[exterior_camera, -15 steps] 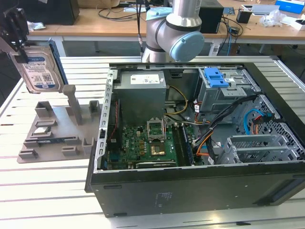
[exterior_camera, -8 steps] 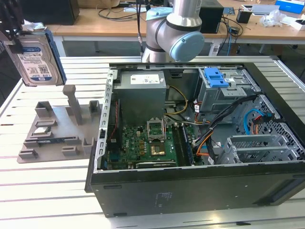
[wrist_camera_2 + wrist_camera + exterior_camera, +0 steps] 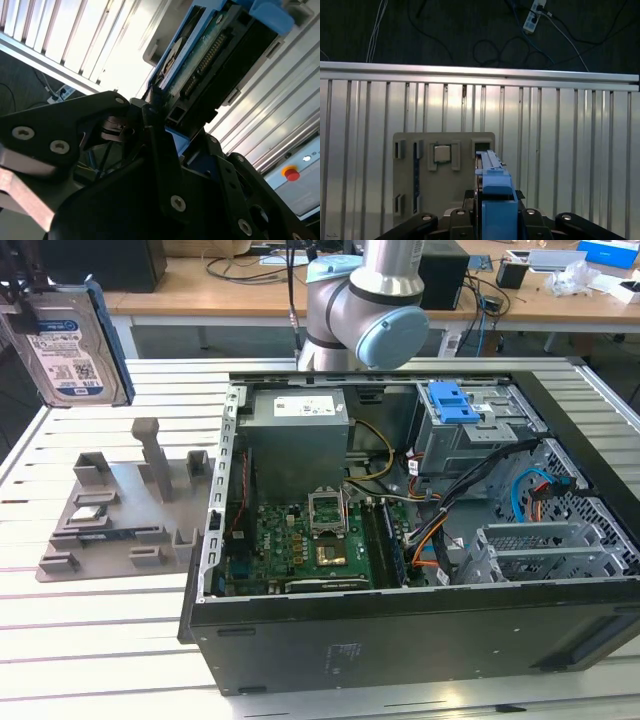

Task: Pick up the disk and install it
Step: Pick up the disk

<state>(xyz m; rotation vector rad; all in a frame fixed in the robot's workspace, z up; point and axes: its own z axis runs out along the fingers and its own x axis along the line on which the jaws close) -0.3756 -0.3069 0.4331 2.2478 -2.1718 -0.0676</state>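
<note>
The disk (image 3: 70, 345) hangs in the air at the exterior view's upper left, on edge, its white-and-blue label facing the camera and a blue rail along its side. My gripper (image 3: 25, 295) is shut on the disk from above. In the first wrist view the disk's blue rail (image 3: 494, 192) runs between my black fingers (image 3: 427, 220), with the gripper (image 3: 492, 212) high over the grey holder. The second wrist view shows the disk's green circuit-board underside (image 3: 200, 57) clamped in the gripper (image 3: 165, 117).
A grey holder plate (image 3: 115, 515) with posts and slots lies on the slatted table below the disk, also in the first wrist view (image 3: 445, 155). The open computer case (image 3: 300, 640) stands to the exterior view's right, with a blue-latched drive cage (image 3: 455, 405). The arm's base (image 3: 365, 300) stands behind it.
</note>
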